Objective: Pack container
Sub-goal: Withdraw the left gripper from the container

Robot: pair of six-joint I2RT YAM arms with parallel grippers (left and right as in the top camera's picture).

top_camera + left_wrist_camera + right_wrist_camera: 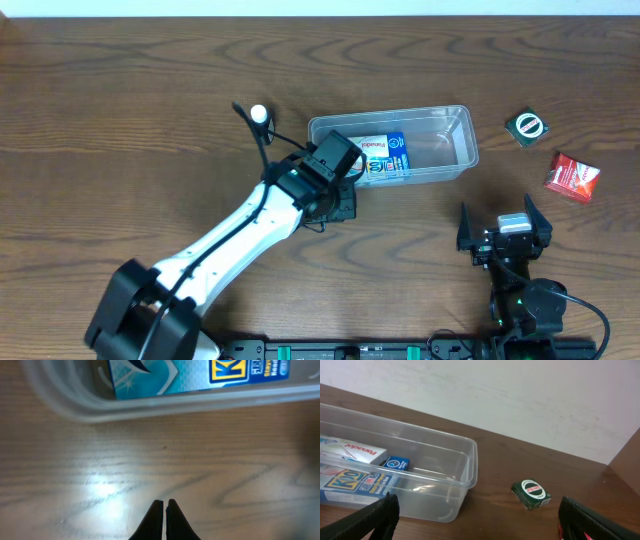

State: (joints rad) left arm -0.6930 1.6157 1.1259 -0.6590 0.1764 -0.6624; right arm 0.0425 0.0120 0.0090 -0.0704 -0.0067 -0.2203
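Note:
The clear plastic container stands at the table's middle back, with a blue and white box lying in its left half. The container also shows in the left wrist view and the right wrist view, where the blue box lies beside a white box. My left gripper is shut and empty, just in front of the container's left end. My right gripper is open and empty near the front right edge. A green box and a red box lie to the right of the container.
A small black object with a white top stands left of the container. The green box sits on bare wood beyond my right fingers, to the right of the container's right end. A pale wall rises behind the table's far edge.

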